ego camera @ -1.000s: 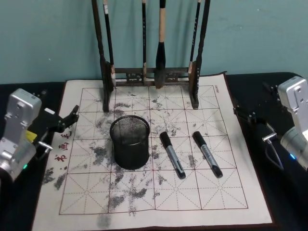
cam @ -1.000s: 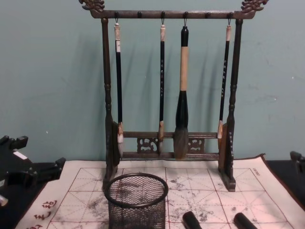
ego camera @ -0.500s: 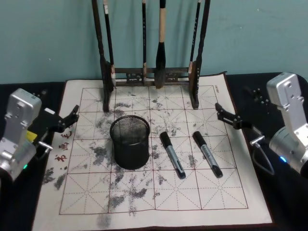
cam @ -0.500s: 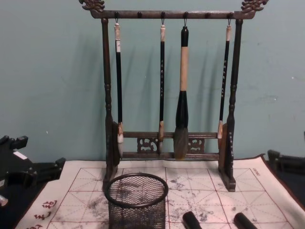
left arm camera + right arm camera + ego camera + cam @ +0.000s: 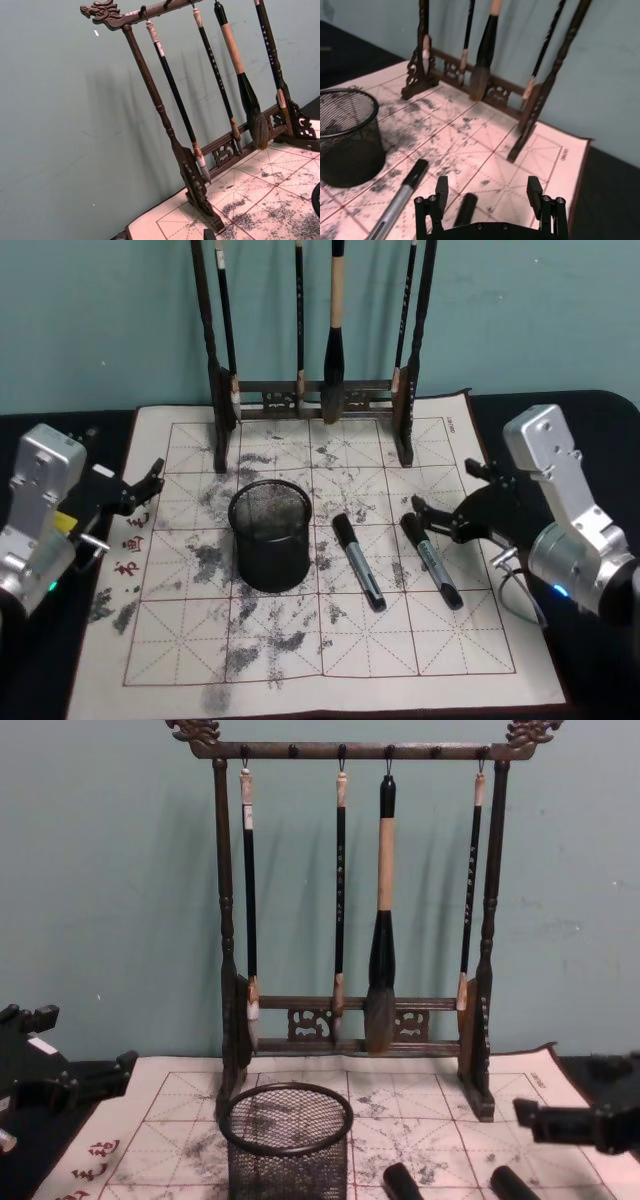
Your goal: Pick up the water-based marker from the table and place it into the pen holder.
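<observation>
Holds right gripper (image 5: 441,486) spread over centre-right marker (image 5: 432,560), another marker (image 5: 357,562) and mesh cup (image 5: 270,560) leftward; parks left gripper (image 5: 152,490) spread far left.

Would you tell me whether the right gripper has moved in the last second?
Yes: the right gripper came leftward over the mat, toward the right marker.

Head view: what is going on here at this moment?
The right end effector hovers open over the cap end of the right marker. That marker and the left marker lie on the mat beside the pen holder, neither grasped. The left end effector rests open at the mat's left edge.
</observation>
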